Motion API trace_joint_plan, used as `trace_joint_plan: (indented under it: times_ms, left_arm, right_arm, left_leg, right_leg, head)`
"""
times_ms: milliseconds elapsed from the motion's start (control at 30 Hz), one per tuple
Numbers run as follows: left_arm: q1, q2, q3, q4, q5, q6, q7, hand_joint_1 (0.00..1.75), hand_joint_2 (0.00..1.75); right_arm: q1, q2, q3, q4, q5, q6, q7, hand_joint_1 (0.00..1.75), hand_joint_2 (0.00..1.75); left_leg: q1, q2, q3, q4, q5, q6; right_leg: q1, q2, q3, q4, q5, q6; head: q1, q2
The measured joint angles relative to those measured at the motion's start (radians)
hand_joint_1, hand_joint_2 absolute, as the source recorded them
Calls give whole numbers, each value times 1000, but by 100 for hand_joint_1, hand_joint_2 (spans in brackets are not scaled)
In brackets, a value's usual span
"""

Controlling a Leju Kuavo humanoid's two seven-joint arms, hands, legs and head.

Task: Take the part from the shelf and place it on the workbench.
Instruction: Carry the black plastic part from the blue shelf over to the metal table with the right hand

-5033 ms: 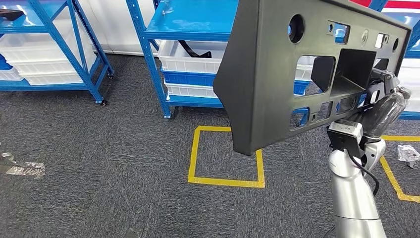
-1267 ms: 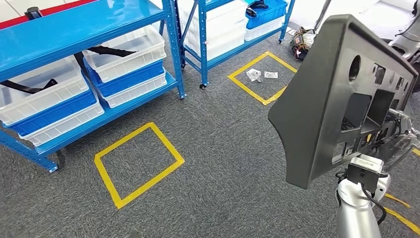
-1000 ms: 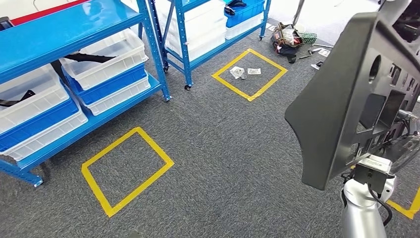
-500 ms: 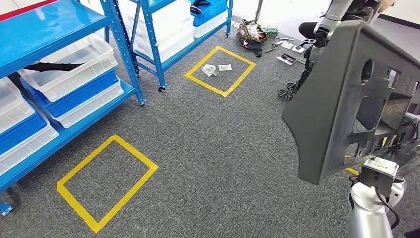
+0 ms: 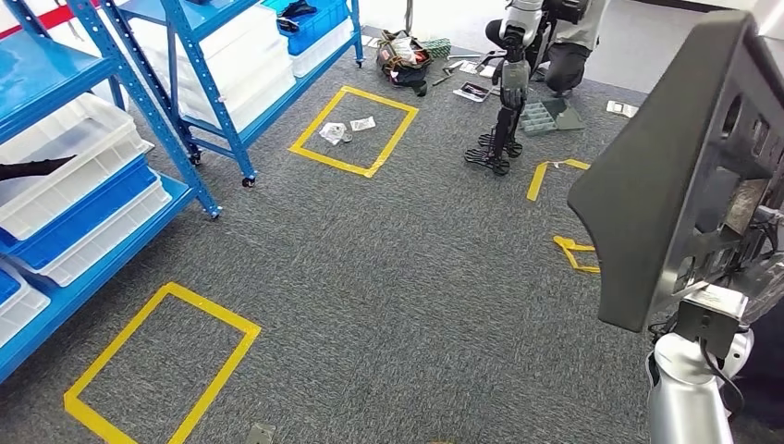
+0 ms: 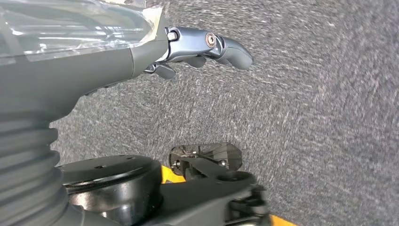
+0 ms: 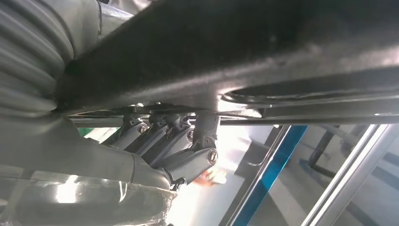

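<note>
The part (image 5: 684, 166) is a large dark grey plastic panel with several cut-outs, standing upright at the right of the head view. My right hand (image 5: 760, 274) grips it from the near side and is partly cut off by the picture's right edge. In the right wrist view the dark fingers (image 7: 164, 141) hook under the part's edge (image 7: 263, 52). In the left wrist view my left hand (image 6: 188, 47) hangs over grey carpet, its fingers apart and holding nothing.
Blue shelves (image 5: 185, 111) with white and blue bins (image 5: 65, 185) stand at the left. Yellow tape squares (image 5: 157, 361) (image 5: 351, 129) mark the grey carpet. Far off stand another robot's limb (image 5: 507, 92), a bag with tools (image 5: 407, 51) and scattered items.
The whole view has swung: the shelves and tape squares have slid left, and the far limb and tools have come into sight. The part stays in my right hand.
</note>
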Motion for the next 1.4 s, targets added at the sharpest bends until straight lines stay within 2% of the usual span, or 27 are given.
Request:
trace_joint_plan:
  times_ms: [33, 67, 133, 200, 267, 333, 400, 467, 500, 533, 600, 633, 700, 767, 800, 867, 933, 967, 1000, 1033, 1100, 1167, 1233, 1267, 1300, 1333, 1400]
  left_arm:
    - [0, 0, 0, 0, -1, 0, 0, 0, 175]
    - [0, 0, 0, 0, -1, 0, 1, 0, 175]
    - [-1, 0, 0, 0, -1, 0, 3, 0, 175]
    - [-2, 0, 0, 0, -1, -1, 4, 0, 175]
    - [-4, -1, -1, 0, -1, -5, 4, 0, 175]
    - [-7, -2, -1, 0, -1, -9, 3, 0, 175]
    - [-9, -3, -1, 0, -1, -12, 3, 0, 175]
    - [-8, -2, -1, 0, -1, -14, 3, 0, 175]
    - [-8, -2, -1, 0, -1, -15, 3, 0, 175]
    - [-8, -2, -1, 0, -1, -15, 3, 0, 175]
    - [-9, -2, -1, 0, -1, -15, 3, 0, 175]
    - [-10, -2, -1, 0, -1, -15, 4, 0, 175]
    - [-11, -2, -1, 0, -2, -12, 8, 0, 175]
    - [-14, -2, -2, 0, -4, -10, 11, 0, 175]
    - [-16, -2, -3, 0, -5, -9, 11, 0, 175]
    - [-20, -2, -6, 0, -9, -11, 12, 0, 175]
    - [-20, -2, -7, 0, -14, -15, 13, 0, 175]
    - [-20, -2, -8, 0, -17, -18, 15, 0, 175]
    - [-20, -1, -9, 0, -20, -21, 17, 0, 175]
    - [-22, -1, -11, 0, -22, -22, 19, 0, 175]
    - [-26, 0, -14, 0, -24, -24, 24, 0, 175]
    - [-32, 1, -15, 0, -18, -24, 25, 0, 175]
    - [-35, 4, -15, -1, -9, -23, 24, 0, 175]
    - [-36, 4, -14, -1, -6, -22, 23, 0, 175]
    - [-37, 5, -14, -1, -3, -21, 21, 0, 175]
    - [-39, 6, -14, -1, -1, -20, 19, 0, 175]
    - [-40, 6, -13, -1, 3, -19, 15, 0, 175]
  right_arm:
    - [1, 0, 0, 1, 0, 0, 0, 155, 175]
    - [2, 0, 0, 1, 1, 0, 0, 155, 175]
    - [0, 1, 0, 2, 1, -1, 0, 155, 175]
    - [-7, 1, 0, 2, 2, -1, -1, 155, 175]
    - [-11, -4, -1, 4, 1, -1, -1, 155, 175]
    - [-11, -13, -4, 8, -1, -2, -2, 155, 175]
    - [-14, -18, -7, 12, -3, -2, -3, 155, 175]
    - [-14, -19, -8, 16, -4, -2, -4, 155, 175]
    - [-13, -19, -8, 19, -5, -2, -4, 155, 175]
    - [-11, -20, -8, 22, -6, -2, -4, 155, 175]
    - [-12, -22, -9, 25, -7, -2, -4, 155, 175]
    - [-14, -22, -9, 26, -8, -2, -4, 155, 175]
    - [-17, -23, -9, 27, -8, -2, -4, 155, 175]
    - [-18, -23, -10, 30, -8, -3, -5, 155, 175]
    - [-18, -23, -11, 31, -8, -5, -5, 155, 175]
    - [-21, -22, -12, 31, -8, -12, -5, 155, 175]
    - [-19, -17, -13, 29, -1, -19, -3, 155, 175]
    - [-16, -13, -15, 27, 6, -21, -1, 155, 175]
    - [-11, -9, -17, 22, 15, -22, 3, 155, 175]
    - [-5, -6, -20, 16, 23, -22, 9, 155, 175]
    - [2, -1, -24, 3, 37, -22, 19, 155, 175]
    - [-3, 5, -24, -5, 47, -20, 28, 155, 175]
    - [-18, 12, -23, -7, 63, -18, 38, 155, 175]
    - [-26, 15, -22, -7, 71, -17, 44, 155, 175]
    - [-33, 17, -21, -6, 80, -17, 49, 155, 175]
    - [-41, 18, -20, -4, 87, -17, 55, 155, 175]
    - [-60, 22, -17, 1, 95, -17, 61, 155, 175]
  left_leg:
    - [2, -2, 7, -18, 21, 0]
    - [4, -8, 33, -71, 57, 2]
    - [11, -51, 98, -209, 119, 4]
    - [12, -80, 128, -276, 135, 5]
    - [5, -60, 129, -283, 139, 14]
    - [5, -34, 132, -295, 150, 30]
    - [3, -6, 132, -301, 156, 40]
    - [-1, 23, 128, -301, 156, 42]
    - [-2, 37, 127, -301, 156, 42]
    - [-2, 50, 127, -300, 155, 42]
    - [-3, 75, 129, -299, 153, 38]
    - [-6, 85, 130, -299, 150, 34]
    - [-13, 104, 133, -296, 145, 25]
    - [-15, 124, 135, -297, 142, 18]
    - [-13, 120, 135, -293, 137, 14]
    - [-5, 76, 114, -242, 99, 4]
    - [0, 19, 57, -116, 32, -3]
    - [1, 7, 27, -51, 7, -4]
    - [2, 2, 7, -11, -2, -6]
    - [4, -1, 4, -8, 9, -7]
    - [11, -14, 48, -104, 74, -7]
    - [20, -58, 103, -223, 120, -9]
    - [18, -79, 121, -268, 124, -7]
    - [14, -68, 123, -272, 125, -2]
    - [11, -55, 125, -276, 129, 6]
    - [10, -42, 128, -280, 134, 16]
    - [9, -16, 131, -288, 142, 29]
  right_leg:
    - [0, 13, 0, 1, 1, 1]
    - [-1, 27, 0, 2, 1, 2]
    - [0, 52, -3, 6, 3, 8]
    - [0, 76, -13, 7, 9, 20]
    - [-2, 98, -23, 3, 18, 37]
    - [0, 67, -45, 29, 6, 42]
    - [3, 6, -98, 134, -41, 36]
    - [4, -20, -157, 263, -88, 36]
    - [3, -24, -166, 291, -95, 41]
    - [2, -29, -156, 279, -88, 48]
    - [1, -58, -75, 145, -45, 62]
    - [5, -80, -33, 75, -26, 64]
    - [12, -102, 8, 2, -8, 53]
    - [14, -82, 5, 0, -4, 39]
    - [10, -71, 3, -1, -2, 34]
    - [0, -51, 3, -3, 2, 19]
    - [-1, -31, 1, -4, 3, 8]
    - [0, -20, 0, -3, 4, 5]
    - [0, -7, -1, -3, 4, 5]
    - [0, 6, -1, -2, 4, 6]
    - [-3, 32, -1, 1, 5, 8]
    - [-1, 57, -9, 9, 7, 15]
    - [-1, 82, -22, 12, 13, 29]
    - [-3, 94, -28, 9, 18, 38]
    - [-6, 94, -35, 9, 21, 45]
    - [-5, 75, -45, 20, 17, 47]
    - [-3, 13, -88, 99, -17, 43]
  head:
    - [0, 0]
    - [0, 0]
    - [0, 0]
    - [0, 0]
    - [0, 0]
    - [4, 0]
    - [12, 0]
    - [16, 0]
    - [16, 0]
    - [17, 0]
    - [18, 0]
    - [18, 0]
    - [15, 0]
    - [12, 0]
    - [11, 0]
    - [10, 0]
    - [7, 0]
    - [6, 0]
    - [6, 0]
    - [5, 0]
    - [4, 0]
    - [4, 0]
    - [5, 0]
    - [5, 0]
    - [4, 0]
    - [5, 0]
    - [11, 0]
